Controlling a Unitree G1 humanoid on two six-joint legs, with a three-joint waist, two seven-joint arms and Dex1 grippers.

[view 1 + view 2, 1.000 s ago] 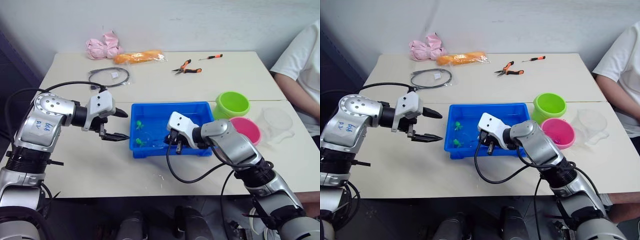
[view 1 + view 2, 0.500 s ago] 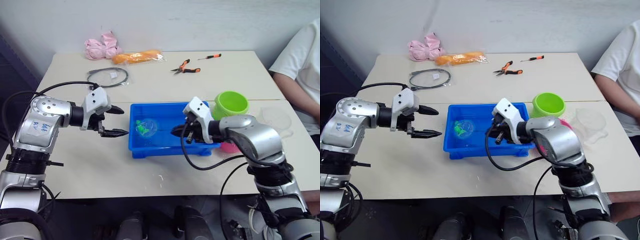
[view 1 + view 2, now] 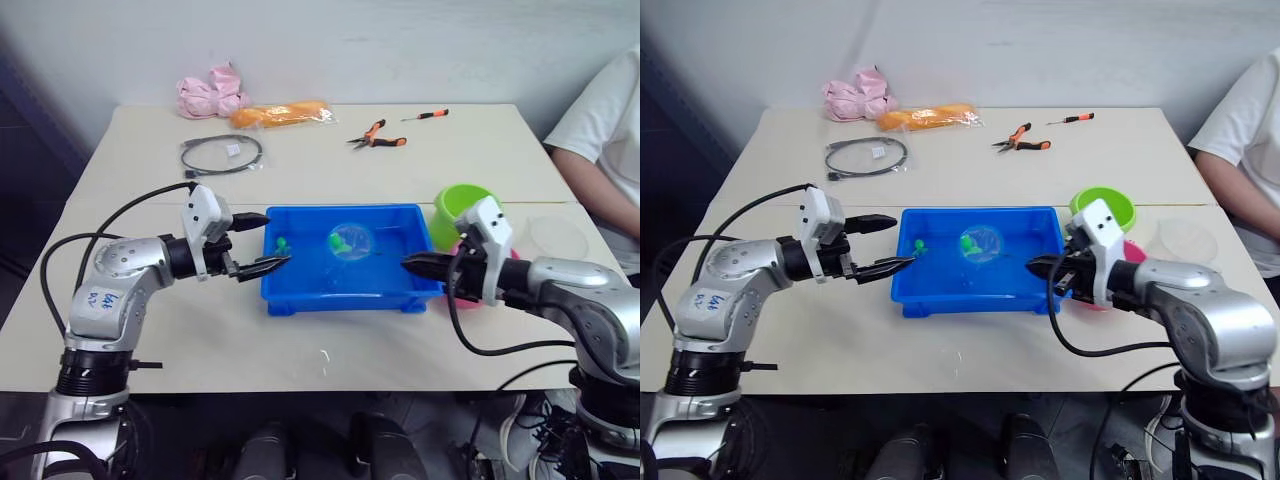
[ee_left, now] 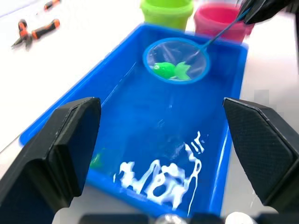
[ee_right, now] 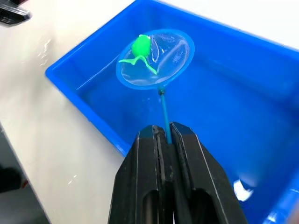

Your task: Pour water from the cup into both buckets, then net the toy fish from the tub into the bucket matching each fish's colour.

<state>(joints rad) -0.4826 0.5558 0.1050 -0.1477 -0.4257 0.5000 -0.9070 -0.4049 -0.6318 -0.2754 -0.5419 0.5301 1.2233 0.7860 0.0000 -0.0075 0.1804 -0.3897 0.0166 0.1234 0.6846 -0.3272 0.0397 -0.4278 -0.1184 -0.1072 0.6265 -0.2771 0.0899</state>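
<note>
The blue tub (image 3: 340, 302) sits mid-table with water in it. My right gripper (image 3: 408, 264) is shut on the thin handle of the net (image 3: 349, 239), whose hoop hangs over the tub's middle with a green toy fish (image 5: 140, 46) lying in the mesh. Another green fish (image 3: 283, 243) rests at the tub's far-left corner. Next to the tub's left rim, my left gripper (image 3: 268, 241) is open and holds nothing. The lime green bucket (image 3: 462, 205) stands right of the tub. The pink bucket (image 4: 219, 21) is beside it, largely hidden behind my right gripper. Further right stands the clear cup (image 3: 556, 238).
At the back of the table lie a black cable loop (image 3: 222, 153), orange-handled pliers (image 3: 376, 135), a screwdriver (image 3: 425, 114), a pink bag (image 3: 205, 95) and an orange packet (image 3: 280, 113). A person in a white shirt (image 3: 600, 130) sits at the right edge.
My right gripper has drawn back to the right, carrying the net with the green fish from the tub's left part to its middle. The left gripper has come closer to the tub's left rim.
</note>
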